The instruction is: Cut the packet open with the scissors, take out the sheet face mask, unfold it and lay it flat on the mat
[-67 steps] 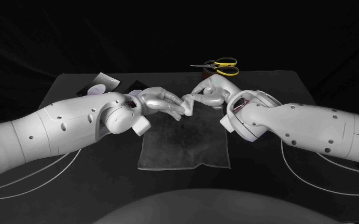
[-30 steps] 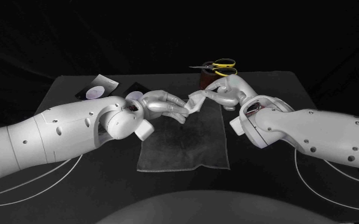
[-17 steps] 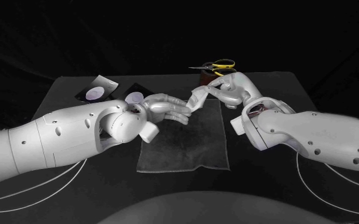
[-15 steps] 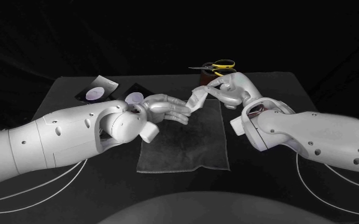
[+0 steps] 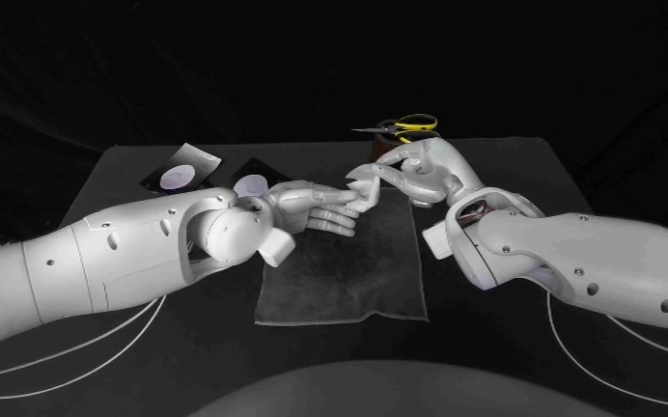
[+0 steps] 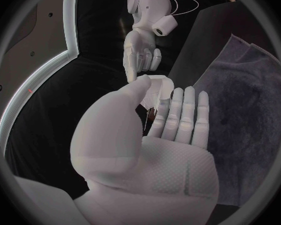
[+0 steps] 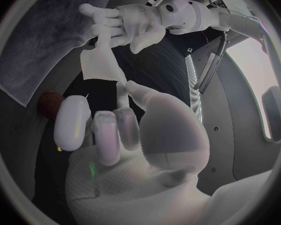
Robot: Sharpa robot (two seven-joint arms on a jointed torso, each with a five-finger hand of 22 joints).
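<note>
A small folded white sheet mask (image 5: 365, 183) hangs in the air above the far end of the dark grey mat (image 5: 341, 277). My left hand (image 5: 323, 209) is opening, with one end of it touching the fingertips. My right hand (image 5: 422, 171) pinches the other end from the far side. In the left wrist view the mask (image 6: 158, 85) sits at the tip of my left hand (image 6: 172, 120), with the right hand (image 6: 140, 50) reaching to it. In the right wrist view the mask (image 7: 97, 62) runs as a short strip from the left hand (image 7: 118, 22) to the right hand (image 7: 115, 130).
Yellow-handled scissors (image 5: 408, 127) stand in a reddish-brown holder (image 7: 48, 105) at the table's far side, just behind my right hand. The cut packet (image 5: 181, 168) and a dark flat piece (image 5: 251, 166) lie at the far left. The mat (image 6: 253, 100) spreads below both hands.
Both hands have risen a little, high over the mat. In the last half second the right hand has closed in on the left, so the stretched mask strip is now short and bunched.
</note>
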